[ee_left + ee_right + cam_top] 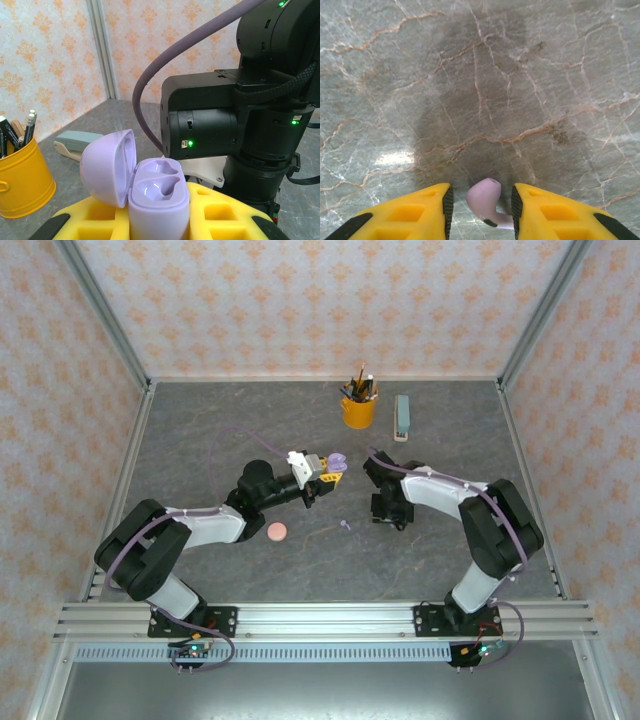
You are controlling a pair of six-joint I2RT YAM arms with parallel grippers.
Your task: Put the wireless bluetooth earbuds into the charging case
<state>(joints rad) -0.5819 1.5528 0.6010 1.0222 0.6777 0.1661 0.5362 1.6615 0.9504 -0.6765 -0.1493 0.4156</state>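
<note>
A glossy lilac clamshell charging case (159,195), lid open and two moulded wells showing, is gripped in the yellow padded jaws of the left gripper (328,472), just short of the yellow pencil pot (358,410). A smooth lilac earbud (485,197) is flanked by the part-open jaws of the right gripper (481,187), nearer than the pot, against a grey veined worktop (470,75) walled by orange-patterned wallpaper (300,300).

The lilac case (159,200) loses its base at 6 o'clock; the earbud (485,196) has its stem tip hidden behind the right claw (481,201).
</note>
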